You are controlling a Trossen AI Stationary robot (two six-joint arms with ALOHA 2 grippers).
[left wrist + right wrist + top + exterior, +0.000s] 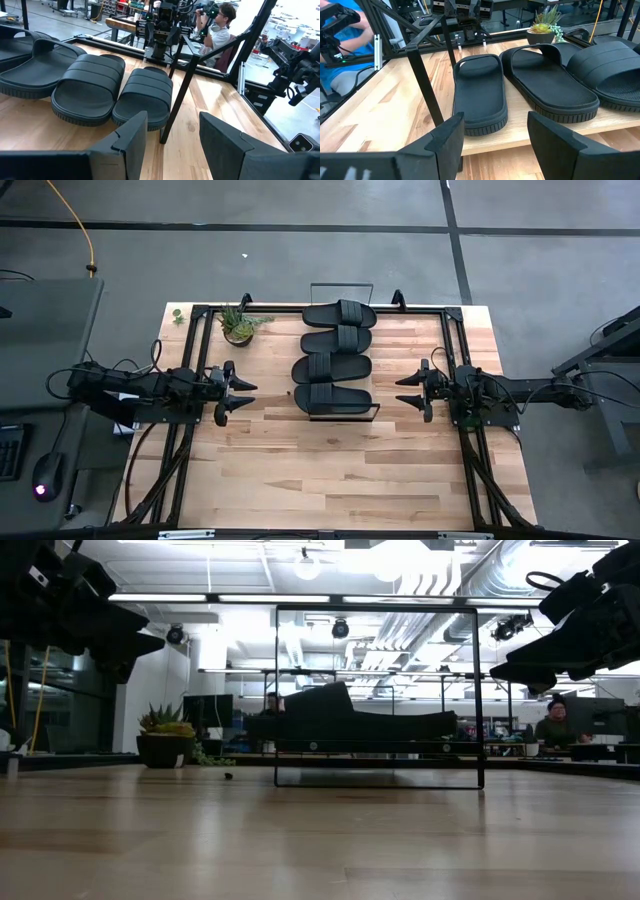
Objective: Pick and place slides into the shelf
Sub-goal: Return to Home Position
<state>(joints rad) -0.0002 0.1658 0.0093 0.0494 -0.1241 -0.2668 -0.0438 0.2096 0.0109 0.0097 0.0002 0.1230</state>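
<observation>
Several black slides (336, 352) lie side by side in a row on the light-wood shelf (371, 402), soles down; they also show in the left wrist view (90, 87) and in the right wrist view (480, 92). The shelf's black wire rails (380, 695) stand at both short ends. My left gripper (243, 394) hovers open to the left of the shelf, above the table. My right gripper (408, 390) hovers open to the shelf's right. Both point at the shelf and touch nothing.
A small potted plant (238, 325) stands on the table near the far left corner, left of the shelf. Black frame rails (455, 330) run along the table's sides and far edge. Bare wooden tabletop (330, 470) spreads toward the near edge. People sit beyond the table.
</observation>
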